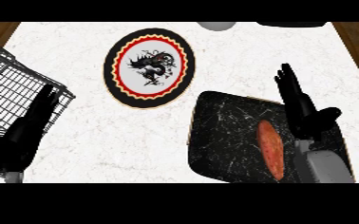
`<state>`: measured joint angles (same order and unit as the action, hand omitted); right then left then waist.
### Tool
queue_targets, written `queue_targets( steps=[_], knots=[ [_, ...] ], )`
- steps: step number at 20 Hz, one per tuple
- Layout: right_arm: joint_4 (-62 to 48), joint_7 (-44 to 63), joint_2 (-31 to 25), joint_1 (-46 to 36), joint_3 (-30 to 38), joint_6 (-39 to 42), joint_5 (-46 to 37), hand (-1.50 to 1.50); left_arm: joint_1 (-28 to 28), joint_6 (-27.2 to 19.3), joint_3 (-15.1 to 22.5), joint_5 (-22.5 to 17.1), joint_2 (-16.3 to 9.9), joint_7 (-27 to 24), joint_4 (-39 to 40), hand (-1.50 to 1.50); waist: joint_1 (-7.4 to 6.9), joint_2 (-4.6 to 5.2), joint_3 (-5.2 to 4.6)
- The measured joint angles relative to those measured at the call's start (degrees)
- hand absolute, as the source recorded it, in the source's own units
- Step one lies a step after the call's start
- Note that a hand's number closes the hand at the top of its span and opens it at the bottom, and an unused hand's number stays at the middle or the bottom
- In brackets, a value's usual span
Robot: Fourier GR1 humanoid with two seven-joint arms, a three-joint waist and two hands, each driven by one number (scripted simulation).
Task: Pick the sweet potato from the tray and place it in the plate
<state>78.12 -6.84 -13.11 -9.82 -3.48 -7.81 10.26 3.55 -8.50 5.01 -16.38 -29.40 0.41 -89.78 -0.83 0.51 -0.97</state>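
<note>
Bare table (84,137) lies between tray (224,123) and plate (148,69); wire basket (28,88) blocks the left side

White marble counter (84,123), round plate (148,68) with black rim and dragon motif set at centre, black speckled tray (224,133) at lower right, sweet potato (271,149) laid on it, right hand (303,110) held straight-fingered just beside, left hand (28,126) rested open over a wire basket (21,83) at left.
</note>
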Motion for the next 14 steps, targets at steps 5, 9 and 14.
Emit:
queue_targets(
  steps=[5, 9, 14],
  knots=[
    [6.04, 12.25, 3.87, -3.58, -4.48, -3.37, -1.26, 1.5, 0.68, 0.65, 0.3, 1.89, 2.44, -4.39, -0.22, 0.0, 0.48, -0.8, 1.03],
    [6.79, 16.03, 0.0, -6.29, -7.89, -9.53, -12.53, -1.5, 0.83, 0.83, 0.81, 2.6, 3.21, -6.2, 0.23, 0.0, 1.37, -1.13, 0.69],
    [12.52, 13.78, 6.59, 0.86, -13.27, -22.67, -22.47, -1.5, -1.15, 0.67, 1.5, 3.65, 5.21, -7.08, 2.33, 0.0, 1.85, -1.12, 1.24]
  ],
)
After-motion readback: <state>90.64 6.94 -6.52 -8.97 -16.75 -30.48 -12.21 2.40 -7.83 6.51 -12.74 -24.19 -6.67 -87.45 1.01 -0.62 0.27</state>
